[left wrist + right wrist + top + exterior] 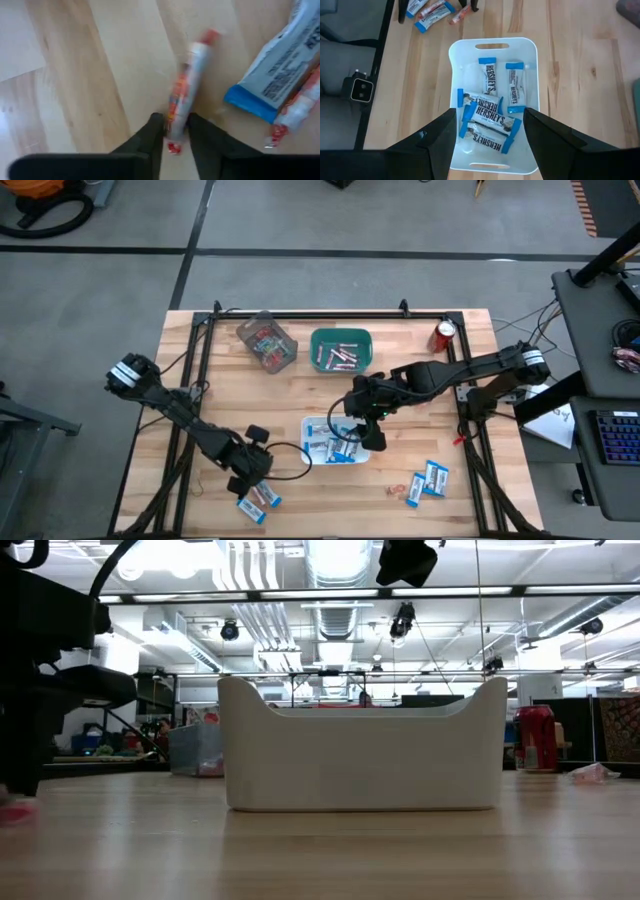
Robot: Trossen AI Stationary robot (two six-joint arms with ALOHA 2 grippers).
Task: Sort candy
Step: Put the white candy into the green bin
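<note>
My left gripper point(175, 131) is low at the table's near left point(252, 480), shut on a slim pinkish-white candy stick point(186, 85) lying on the wood. Beside it lie a blue-and-white packet point(280, 70) and a second stick point(296, 111). My right gripper point(490, 117) hangs open and empty over the white tray point(312, 425), which holds several blue-and-white packets point(492, 117). More packets and a small crumpled pinkish wrapper lie on the table's near right. My left gripper pinches the pinkish-white stick at its near end point(173, 131) between its two fingers, which come from above and lie along the stick. The rest of the stick lies flat on the table, reaching away from the fingers.
A green tray point(366, 340) with pinkish sticks and a clear container point(267, 342) with red pieces stand at the far side. A red soda can point(444, 335) stands at the far right. In the low view the white tray point(360, 755) fills the middle.
</note>
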